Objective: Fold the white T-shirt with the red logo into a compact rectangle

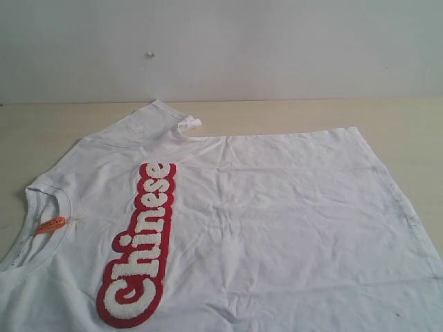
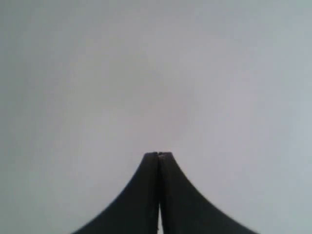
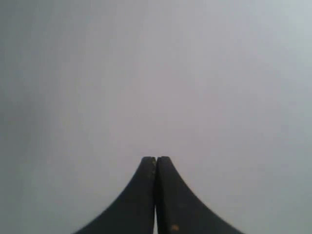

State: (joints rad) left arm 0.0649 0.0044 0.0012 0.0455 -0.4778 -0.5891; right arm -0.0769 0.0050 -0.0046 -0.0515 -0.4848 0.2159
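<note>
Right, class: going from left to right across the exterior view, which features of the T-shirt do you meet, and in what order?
On the white T-shirt: orange neck tag → red-outlined "Chinese" lettering → small white flap near the far sleeve → straight hem edge on the right.

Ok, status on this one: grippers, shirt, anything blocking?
Left gripper shut, empty. Right gripper shut, empty. White T-shirt spread on table, unfolded. No obstruction seen.

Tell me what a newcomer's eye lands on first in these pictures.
The red-outlined "Chinese" lettering on the white T-shirt spread on the tan table, left of middle. Next, the orange tag at the collar, far left. The left gripper and right gripper are shut, facing blank grey.
</note>
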